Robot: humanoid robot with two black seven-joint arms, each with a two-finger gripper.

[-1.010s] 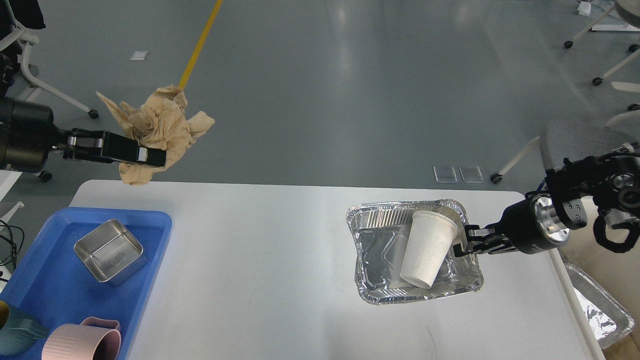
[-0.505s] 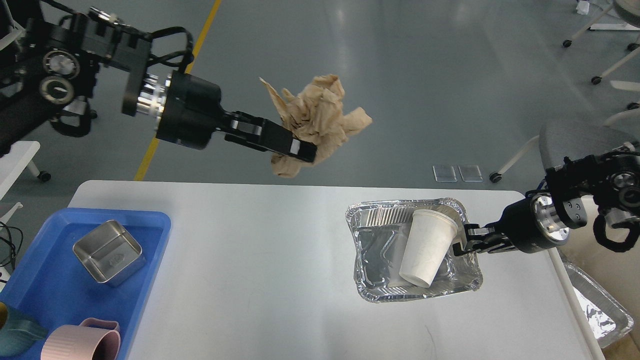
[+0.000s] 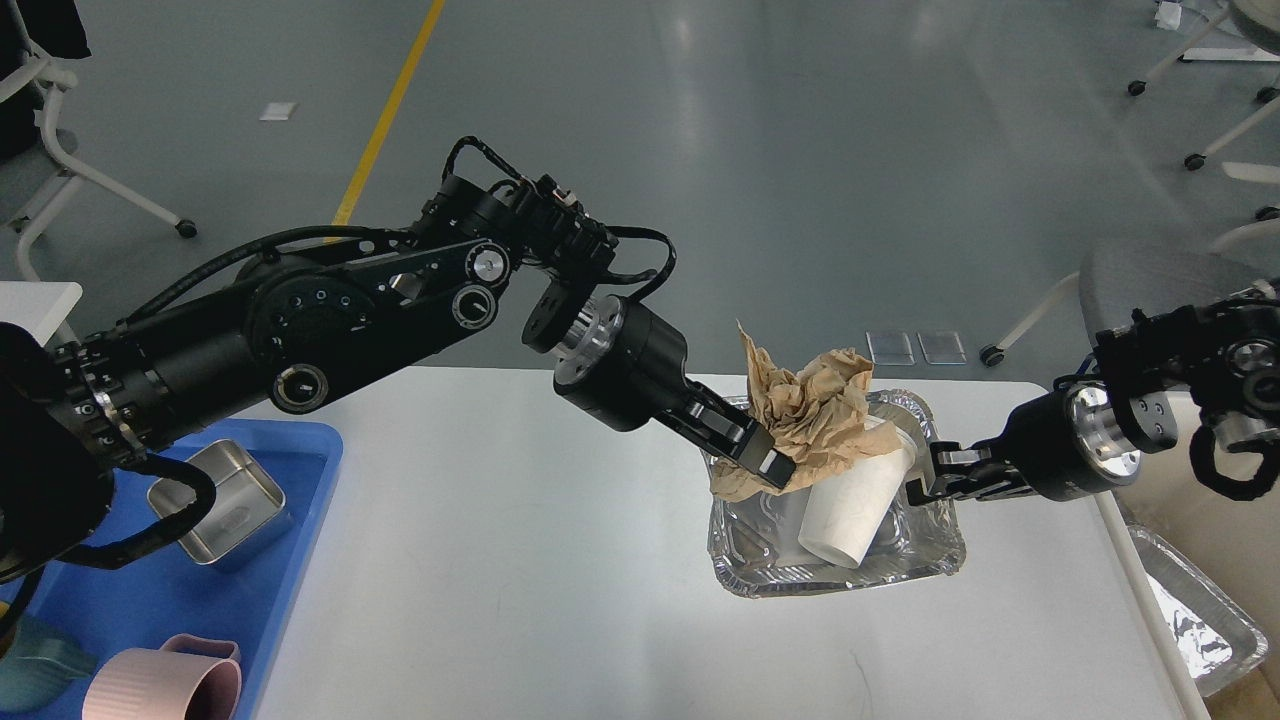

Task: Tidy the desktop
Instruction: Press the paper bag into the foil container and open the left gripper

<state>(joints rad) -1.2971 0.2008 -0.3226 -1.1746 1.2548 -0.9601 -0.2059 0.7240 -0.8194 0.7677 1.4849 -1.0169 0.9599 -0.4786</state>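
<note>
The white desktop fills the lower view. A silver foil tray is held up above its right part with a white paper cup lying tilted inside. My left gripper is shut on a crumpled brown paper wad and holds it over the tray's far end, just above the cup. My right gripper is at the tray's right rim, by the cup's mouth, and looks shut on the rim.
A blue plastic tray at the left edge holds a steel square tin, a pink mug and a teal cup. Another foil tray lies off the table's right edge. Office chairs stand on the floor behind.
My left arm has swung the brown paper wad from far left, across and down, to over the foil tray. The right gripper and the tray have stayed in place.
</note>
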